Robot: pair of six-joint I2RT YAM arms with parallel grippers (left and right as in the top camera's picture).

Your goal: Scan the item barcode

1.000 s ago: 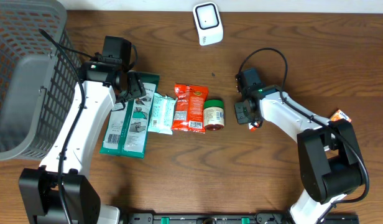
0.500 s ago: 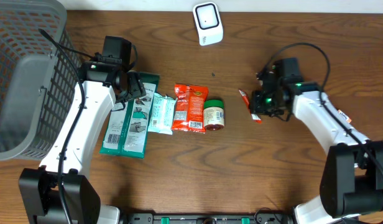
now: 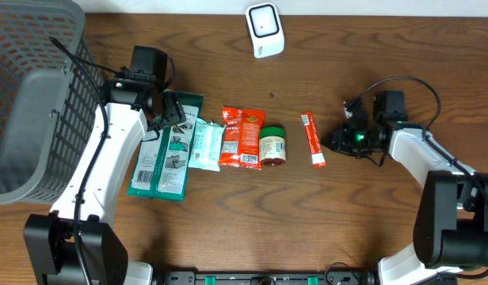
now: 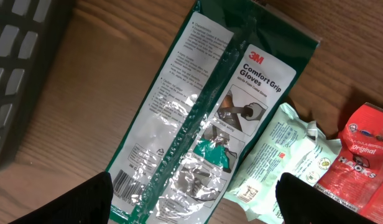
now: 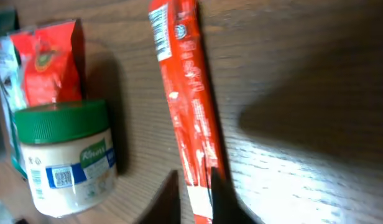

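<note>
The right wrist view is blurred, so the right claw [image 5: 198, 208] shows only as two dark fingers at the bottom edge. They stand a little apart, with the red stick packet [image 5: 185, 106] beyond their tips, not in the narrow gap. From overhead that packet lies flat on the table [image 3: 228, 237] just right of the jar [image 3: 272, 148], apart from it, with the claw next on its far side. Left of the jar, touching in a row, come the red snack bag [image 3: 242, 137], a pale green packet [image 3: 204, 145] and the green gloves packet [image 3: 169, 158], whose top the left arm partly covers. Far left of the jar, the basket [image 3: 22, 95] is cut off by the frame. The scanner [image 3: 264, 30] stands beyond the jar with bare wood between; bare table also runs along the front. The left claw [image 4: 198, 205] gapes wide over the gloves packet, empty.
</note>
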